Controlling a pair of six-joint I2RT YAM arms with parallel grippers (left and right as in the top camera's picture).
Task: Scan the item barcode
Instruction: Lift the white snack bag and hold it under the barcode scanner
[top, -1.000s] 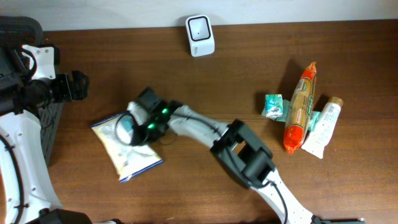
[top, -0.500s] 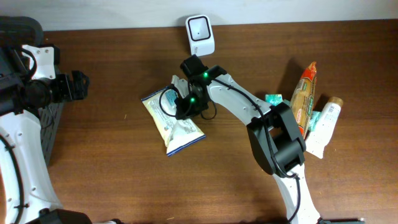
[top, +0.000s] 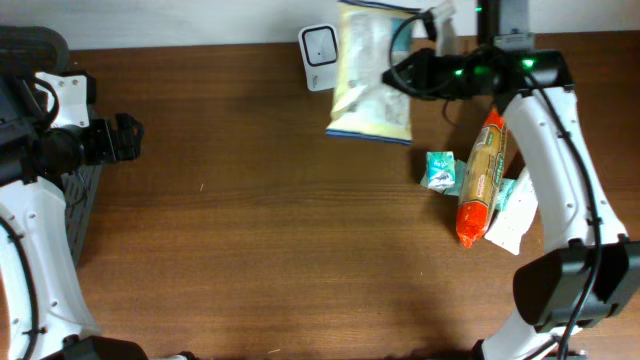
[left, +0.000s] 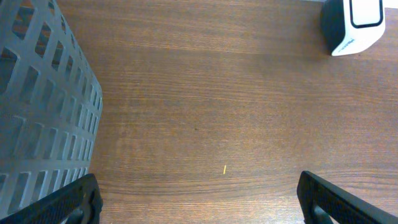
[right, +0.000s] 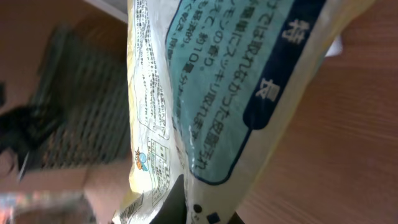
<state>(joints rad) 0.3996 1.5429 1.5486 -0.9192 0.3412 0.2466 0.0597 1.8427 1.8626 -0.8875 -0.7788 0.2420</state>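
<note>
The item is a pale yellow bag with a teal label. It hangs above the back of the table, just right of the white barcode scanner. My right gripper is shut on the bag's right edge. In the right wrist view the bag fills the middle of the frame, printed side toward the camera, with a dark finger pressed against it. My left gripper is at the far left, open and with nothing between its fingers. The scanner shows at the top right of the left wrist view.
An orange packet, a small teal packet and a white tube lie together at the right. A black mesh basket stands at the left edge beside my left gripper.
My right arm has lifted the bag off the left-middle of the table and swung it up and to the right, to beside the scanner. The left arm has not moved.
</note>
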